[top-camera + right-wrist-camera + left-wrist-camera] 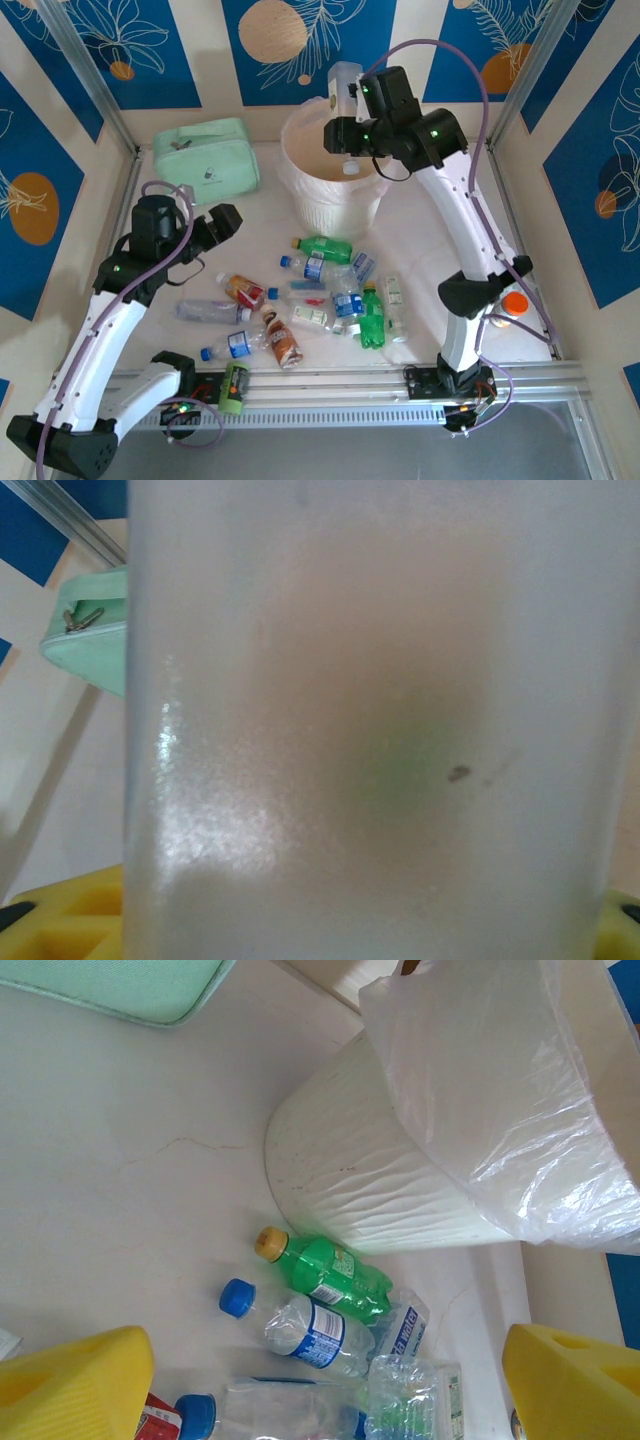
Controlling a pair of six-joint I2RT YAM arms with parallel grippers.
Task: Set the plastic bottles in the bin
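The right claw is clamped on a frosted clear bottle above the white bin. The left claw hangs apart and empty, left of the bin. Loose bottles lie on the bench before the bin.

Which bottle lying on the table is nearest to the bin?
The green bottle with the yellow cap, close beside the base of the bin; the blue-capped clear bottle next to it lies farther out.

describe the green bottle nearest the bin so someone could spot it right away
Find the round white ribbed bin at the far side of the table. Lying on its side at the bin's foot is the green bottle. Its yellow cap and green body set it apart from the clear bottle beside it, which has a blue cap.
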